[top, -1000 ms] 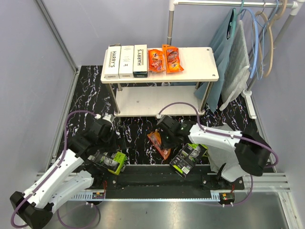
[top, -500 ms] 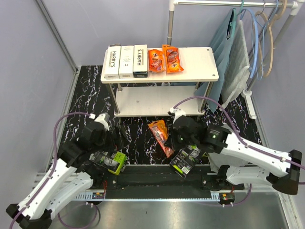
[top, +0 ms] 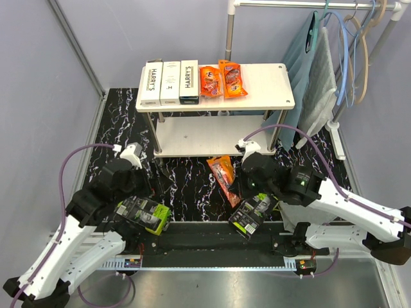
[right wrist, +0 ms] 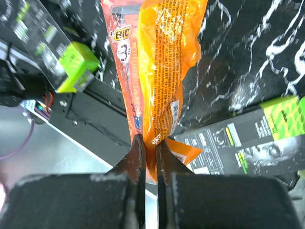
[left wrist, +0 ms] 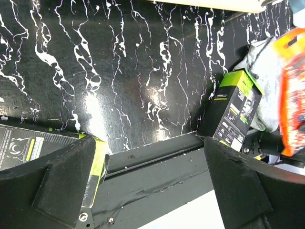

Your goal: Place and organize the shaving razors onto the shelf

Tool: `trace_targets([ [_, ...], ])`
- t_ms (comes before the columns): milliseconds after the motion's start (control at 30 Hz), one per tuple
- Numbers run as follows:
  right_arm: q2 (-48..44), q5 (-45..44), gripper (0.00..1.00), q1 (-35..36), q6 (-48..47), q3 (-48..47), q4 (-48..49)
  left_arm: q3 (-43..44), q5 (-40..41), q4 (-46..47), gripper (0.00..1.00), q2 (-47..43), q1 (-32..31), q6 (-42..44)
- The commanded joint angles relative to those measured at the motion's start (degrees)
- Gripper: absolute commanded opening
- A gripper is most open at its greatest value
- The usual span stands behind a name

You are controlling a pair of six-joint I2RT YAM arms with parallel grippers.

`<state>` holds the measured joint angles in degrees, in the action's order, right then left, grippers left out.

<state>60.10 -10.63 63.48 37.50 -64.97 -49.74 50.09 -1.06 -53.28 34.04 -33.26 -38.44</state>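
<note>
Orange pack (right wrist: 162,71), edge pinched in right tool (right wrist: 148,140).

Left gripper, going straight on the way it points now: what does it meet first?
Most likely the bare black marbled tabletop. The left gripper is open, aimed between the near black-and-lime pack and the far black-and-lime pack; depth is unclear.

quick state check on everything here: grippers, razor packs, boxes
left gripper: jaws open, empty
right gripper: jaws shut on held orange pack
held orange pack: pinched at one end
boxes: three, flat, side by side on top of the shelf
shelved orange packs: two, lying beside the boxes
left green pack: lying on floor, not gripped
right green pack: lying on floor, not gripped
</note>
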Motion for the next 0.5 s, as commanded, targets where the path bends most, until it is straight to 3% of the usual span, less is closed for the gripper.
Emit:
trace_targets([
  [0,0.4,-3.3,0.00,0.3,-3.1,-7.4,0.7,0.3,0.9,1.1,0.99,0.3,0.0,0.8],
  [467,5.3,-15.3,0.00,0.2,-13.4,-27.5,-1.4,-3.6,0.9,0.1,0.99,-1.1,0.0,-1.0],
])
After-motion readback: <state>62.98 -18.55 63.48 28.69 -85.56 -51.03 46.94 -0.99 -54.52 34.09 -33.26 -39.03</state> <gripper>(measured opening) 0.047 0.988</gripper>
